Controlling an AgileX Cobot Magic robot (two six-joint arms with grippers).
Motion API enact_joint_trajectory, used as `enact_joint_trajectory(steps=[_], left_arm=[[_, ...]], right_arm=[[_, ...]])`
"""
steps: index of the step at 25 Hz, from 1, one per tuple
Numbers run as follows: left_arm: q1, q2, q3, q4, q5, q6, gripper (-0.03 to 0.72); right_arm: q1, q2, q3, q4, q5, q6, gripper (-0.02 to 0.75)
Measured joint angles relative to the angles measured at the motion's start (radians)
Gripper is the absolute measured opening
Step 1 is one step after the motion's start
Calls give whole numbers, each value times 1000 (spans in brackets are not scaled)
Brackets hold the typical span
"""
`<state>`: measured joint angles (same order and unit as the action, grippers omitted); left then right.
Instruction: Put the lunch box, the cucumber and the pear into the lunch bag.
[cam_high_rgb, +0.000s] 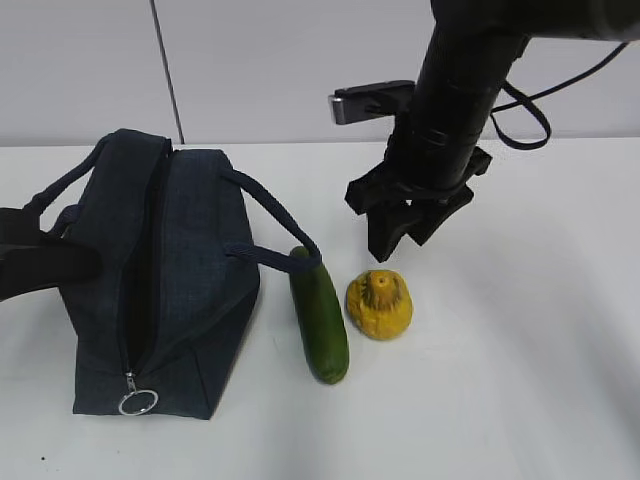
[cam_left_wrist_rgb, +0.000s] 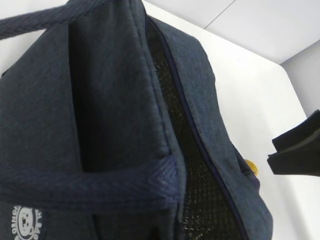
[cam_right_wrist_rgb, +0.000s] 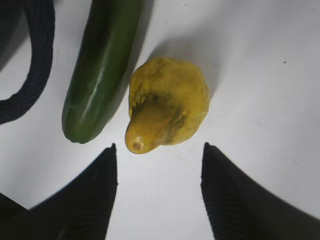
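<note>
The dark navy lunch bag (cam_high_rgb: 190, 260) stands at the left with its top zipper open; the left wrist view looks into its dark mesh-lined opening (cam_left_wrist_rgb: 200, 170). My left gripper (cam_high_rgb: 40, 262) is at the bag's left side, shut on its handle (cam_left_wrist_rgb: 90, 186); its fingers are hidden in the wrist view. The cucumber (cam_high_rgb: 320, 318) lies just right of the bag, and the yellow pear (cam_high_rgb: 380, 304) sits beside it. My right gripper (cam_high_rgb: 398, 245) hangs open a little above and behind the pear (cam_right_wrist_rgb: 167, 102), nothing between its fingers (cam_right_wrist_rgb: 100, 195). The cucumber (cam_right_wrist_rgb: 102, 70) lies left of it. The lunch box is in view.
The bag's right handle (cam_high_rgb: 275, 225) loops down onto the cucumber's far end. A metal ring pull (cam_high_rgb: 138, 402) hangs at the bag's near end. White table (cam_high_rgb: 500, 380) runs to the right and front; a wall stands behind.
</note>
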<state>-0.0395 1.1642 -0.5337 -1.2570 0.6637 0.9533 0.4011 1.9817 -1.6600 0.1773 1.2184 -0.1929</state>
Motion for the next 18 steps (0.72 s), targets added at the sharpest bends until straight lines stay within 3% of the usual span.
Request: enact_joint_trajectory(steps=[13, 18], left_arm=[[0, 0, 0, 0, 0, 0, -17], [0, 0, 0, 0, 2, 0, -17]], right_arm=[[51, 129, -4, -70, -50, 16, 471], [51, 136, -4, -78, -50, 18, 389]])
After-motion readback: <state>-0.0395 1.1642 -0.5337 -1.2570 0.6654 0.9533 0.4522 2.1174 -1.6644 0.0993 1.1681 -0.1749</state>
